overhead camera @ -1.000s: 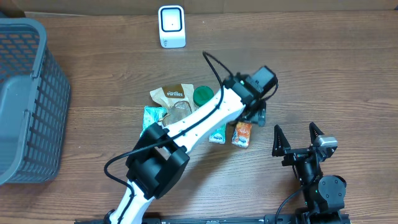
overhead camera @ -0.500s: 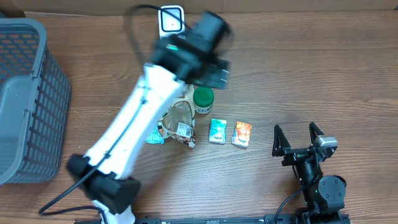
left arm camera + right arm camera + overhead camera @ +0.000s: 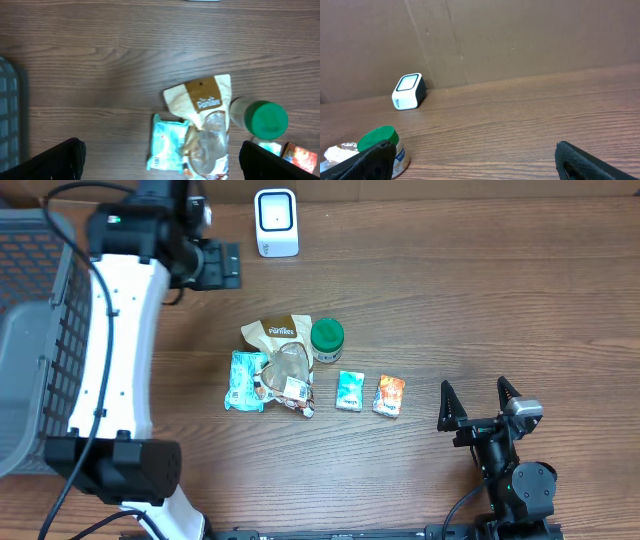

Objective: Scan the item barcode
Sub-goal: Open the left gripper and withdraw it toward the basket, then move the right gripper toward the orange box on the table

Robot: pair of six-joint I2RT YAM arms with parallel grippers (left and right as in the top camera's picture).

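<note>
- Overhead, a wooden table (image 3: 500, 300) holds a cluster of groceries at its middle. A brown pouch (image 3: 278, 332) lies with a green-lidded jar (image 3: 327, 337) just beside its right edge. A clear bag (image 3: 288, 375) overlaps the pouch, next to a teal packet (image 3: 246, 380). A teal carton (image 3: 349, 391) and an orange carton (image 3: 389, 395) sit side by side.
- A white barcode scanner (image 3: 275, 222) stands at the table's far edge, well apart from the groceries. A grey basket (image 3: 40, 330) sits at the left edge.
- The left gripper (image 3: 215, 265) hangs between basket and scanner, grasping nothing. The right gripper (image 3: 476, 395) sits near the front edge, right of the orange carton, with its fingers spread and empty.
- From the left wrist, looking straight down, two black fingertips (image 3: 55, 160) sit in the bottom corners, wide apart. Only the groceries on the table below show between them: pouch, jar and teal packet.
- From the right wrist, both fingertips (image 3: 365, 162) are spread wide with nothing between them. The scanner stands far left before a cardboard wall (image 3: 520, 35), and the jar is at lower left.
</note>
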